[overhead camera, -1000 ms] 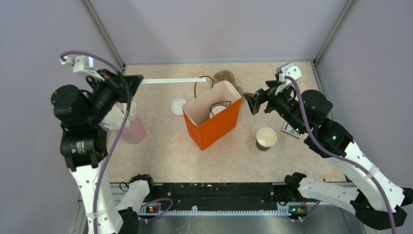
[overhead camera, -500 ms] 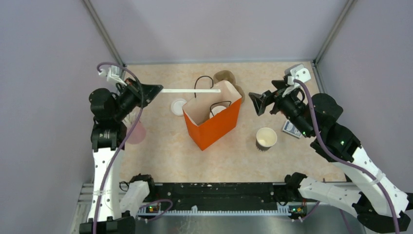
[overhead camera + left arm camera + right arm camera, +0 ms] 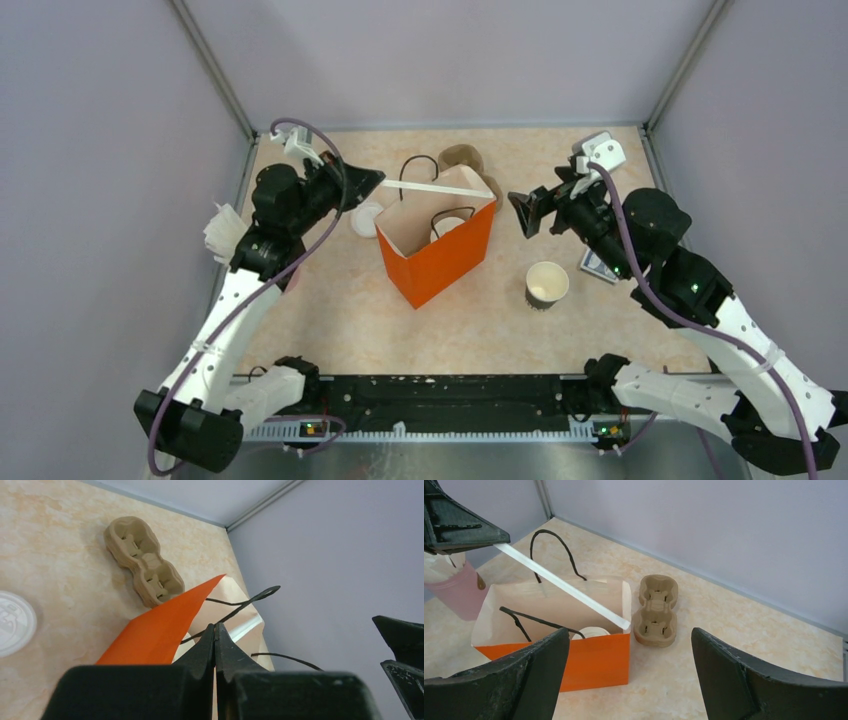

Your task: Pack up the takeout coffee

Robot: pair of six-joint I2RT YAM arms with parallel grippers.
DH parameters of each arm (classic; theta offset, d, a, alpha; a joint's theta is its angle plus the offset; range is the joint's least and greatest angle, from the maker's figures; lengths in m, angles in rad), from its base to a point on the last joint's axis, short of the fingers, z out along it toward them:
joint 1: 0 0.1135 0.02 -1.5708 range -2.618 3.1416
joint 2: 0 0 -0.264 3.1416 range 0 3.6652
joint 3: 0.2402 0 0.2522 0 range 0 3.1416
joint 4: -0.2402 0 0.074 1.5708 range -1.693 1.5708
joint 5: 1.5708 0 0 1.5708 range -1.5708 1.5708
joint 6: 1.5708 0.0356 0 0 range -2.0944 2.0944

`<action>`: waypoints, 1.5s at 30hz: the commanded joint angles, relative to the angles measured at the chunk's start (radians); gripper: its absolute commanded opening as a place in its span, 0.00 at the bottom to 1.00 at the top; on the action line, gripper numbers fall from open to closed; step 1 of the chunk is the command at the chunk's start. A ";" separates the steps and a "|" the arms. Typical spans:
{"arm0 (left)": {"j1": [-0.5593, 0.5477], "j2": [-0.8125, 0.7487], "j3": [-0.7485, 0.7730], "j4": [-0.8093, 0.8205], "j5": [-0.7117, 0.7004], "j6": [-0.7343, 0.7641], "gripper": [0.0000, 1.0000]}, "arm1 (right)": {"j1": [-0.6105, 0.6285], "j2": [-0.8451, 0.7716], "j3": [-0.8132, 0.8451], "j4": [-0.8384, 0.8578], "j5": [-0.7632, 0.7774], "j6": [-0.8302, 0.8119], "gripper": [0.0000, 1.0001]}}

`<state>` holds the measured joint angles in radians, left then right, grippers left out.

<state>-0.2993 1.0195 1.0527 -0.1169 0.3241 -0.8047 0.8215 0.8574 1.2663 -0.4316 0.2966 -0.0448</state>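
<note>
One mottled beige worktop (image 3: 340,320) is seen carrying everything. At its middle an orange paper bag (image 3: 440,260) is stood upright with its mouth open. The right claw (image 3: 521,213) is held spread wide and empty, just beside the bag's right edge and apart from it. The left claw (image 3: 374,181) is pinched fully closed on one end of a thin white straw (image 3: 432,188), near the bag's far left corner. A brown pulp two-cup tray (image 3: 466,160) is laid behind the bag with nothing in its wells. An open paper cup (image 3: 546,284), unlidded, is stood on the worktop near the bag's right side. The takeout coffee (image 3: 449,226) is found low inside the bag; only its round white lid is shown, the rest being hidden by the bag's walls. A loose white lid (image 3: 366,218) is laid flat just left of the bag. The straw is carried nearly level across the bag's open mouth, its free end reaching the far right corner by the tray.

The step in hand is judged to be the adding of the straw, the coffee being already bagged. For the next move, the free end would need to be tipped down inside the mouth, beside the lidded cup, before the pinch is released. Otherwise the straw could be left bridging the rim or dropped behind the bag.
</note>
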 commanded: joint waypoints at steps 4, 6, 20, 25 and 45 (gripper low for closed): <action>-0.007 -0.055 -0.007 0.101 -0.105 0.008 0.00 | -0.008 -0.014 0.046 -0.018 0.054 0.001 0.89; -0.007 -0.067 -0.003 0.068 -0.118 0.028 0.00 | -0.008 -0.016 0.044 -0.018 0.057 0.011 0.89; -0.012 -0.083 -0.100 0.056 -0.079 0.002 0.05 | -0.008 -0.019 0.035 -0.008 0.056 0.031 0.89; -0.012 -0.071 -0.085 0.027 -0.042 0.005 0.20 | -0.008 -0.021 0.032 -0.007 0.055 0.037 0.89; -0.012 -0.058 0.422 -0.497 -0.096 0.406 0.99 | -0.008 0.230 0.293 -0.370 0.149 0.432 0.92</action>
<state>-0.3084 0.9474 1.3212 -0.4580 0.2291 -0.5434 0.8215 0.9771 1.3918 -0.6060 0.3702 0.1909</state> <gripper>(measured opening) 0.987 0.899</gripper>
